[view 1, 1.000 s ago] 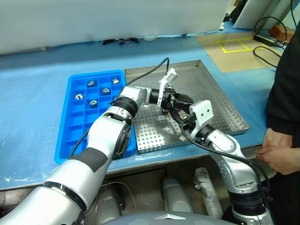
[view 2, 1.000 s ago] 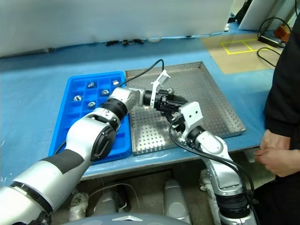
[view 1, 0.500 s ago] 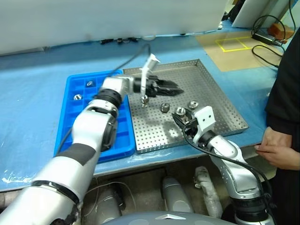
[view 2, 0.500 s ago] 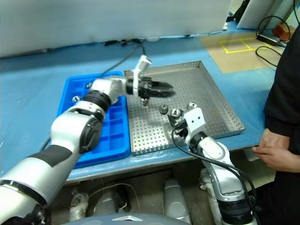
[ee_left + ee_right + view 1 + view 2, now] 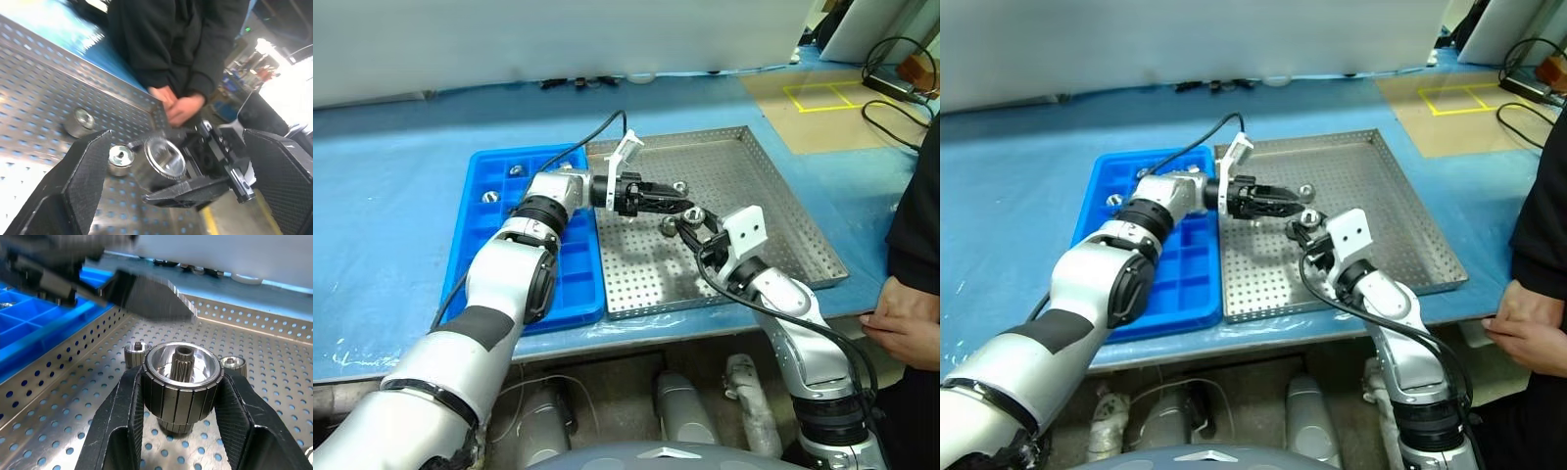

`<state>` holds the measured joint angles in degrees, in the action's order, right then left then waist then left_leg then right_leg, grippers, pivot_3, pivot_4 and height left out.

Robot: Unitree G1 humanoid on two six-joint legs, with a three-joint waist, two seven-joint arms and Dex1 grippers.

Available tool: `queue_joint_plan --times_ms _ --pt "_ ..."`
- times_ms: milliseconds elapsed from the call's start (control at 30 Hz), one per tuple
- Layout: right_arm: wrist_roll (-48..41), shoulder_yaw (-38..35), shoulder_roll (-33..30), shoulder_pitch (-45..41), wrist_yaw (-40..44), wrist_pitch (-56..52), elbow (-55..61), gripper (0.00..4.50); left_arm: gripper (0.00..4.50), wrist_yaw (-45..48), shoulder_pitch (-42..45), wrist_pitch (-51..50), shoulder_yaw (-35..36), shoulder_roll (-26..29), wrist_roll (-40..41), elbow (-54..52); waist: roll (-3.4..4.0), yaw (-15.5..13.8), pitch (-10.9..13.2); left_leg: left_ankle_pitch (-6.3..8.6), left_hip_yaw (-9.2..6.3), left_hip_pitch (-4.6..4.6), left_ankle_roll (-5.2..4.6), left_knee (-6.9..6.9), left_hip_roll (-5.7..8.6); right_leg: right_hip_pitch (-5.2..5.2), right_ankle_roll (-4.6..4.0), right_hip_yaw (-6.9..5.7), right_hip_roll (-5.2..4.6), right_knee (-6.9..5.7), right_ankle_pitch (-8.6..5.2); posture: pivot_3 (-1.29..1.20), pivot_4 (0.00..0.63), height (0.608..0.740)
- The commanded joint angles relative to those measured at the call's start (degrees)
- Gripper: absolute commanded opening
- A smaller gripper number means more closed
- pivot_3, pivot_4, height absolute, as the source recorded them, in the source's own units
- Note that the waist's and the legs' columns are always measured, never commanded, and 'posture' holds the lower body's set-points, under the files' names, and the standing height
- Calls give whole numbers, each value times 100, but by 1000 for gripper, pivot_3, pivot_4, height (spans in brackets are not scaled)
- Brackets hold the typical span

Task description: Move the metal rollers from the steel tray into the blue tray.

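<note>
Left claw level, spread wide; right claw level, pinching 1 roller.

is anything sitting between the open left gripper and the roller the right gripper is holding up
Nothing visible does. The right gripper is shut on a metal roller, held above the steel tray. The left gripper faces it with open fingers on either side. Two more rollers lie below on the tray floor.

No readable text, labels, brands or numbers anywhere on the trays, rollers, arms or surface.
</note>
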<state>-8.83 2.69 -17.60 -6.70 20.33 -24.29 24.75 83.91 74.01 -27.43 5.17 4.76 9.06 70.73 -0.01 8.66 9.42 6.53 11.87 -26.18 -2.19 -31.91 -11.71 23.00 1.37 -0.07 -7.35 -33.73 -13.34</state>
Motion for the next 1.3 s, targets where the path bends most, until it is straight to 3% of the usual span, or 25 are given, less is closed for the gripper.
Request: queue_joint_plan --times_ms 33,533,1033,1133,1300 --pt "-59 -22 12 -162 -6 46 396 1697 4500 49 7 -243 -10 -35 105 -182 5 -8 3 -1 0 0 -1 0 0 1 0 0 0 -1 0 -560 150 740" --pt "-45 70 -16 -329 9 -137 631 1697 4500 -85 126 -857 125 -255 286 -176 6 -45 3 0 1 0 0 -1 2 1 0 2 -1 -2 0 -571 150 740" --pt "-5 112 -26 -249 18 -133 556 1697 4500 -631 50 -510 140 -318 264 -163 6 -58 4 -1 1 0 -1 -1 2 1 0 3 -1 -2 0 -567 150 740" --pt "-1 108 -27 -242 19 -125 538 1697 3903 -740 39 -435 153 -331 277 -159 6 -61 4 0 1 0 0 -1 3 1 0 3 -1 -2 0 -567 150 740" --pt "-4 104 -31 -243 19 -129 535 1697 2297 -679 46 -418 85 -331 237 -153 6 -74 4 -1 1 -1 -2 -1 3 1 0 3 -1 -2 0 -565 150 740"
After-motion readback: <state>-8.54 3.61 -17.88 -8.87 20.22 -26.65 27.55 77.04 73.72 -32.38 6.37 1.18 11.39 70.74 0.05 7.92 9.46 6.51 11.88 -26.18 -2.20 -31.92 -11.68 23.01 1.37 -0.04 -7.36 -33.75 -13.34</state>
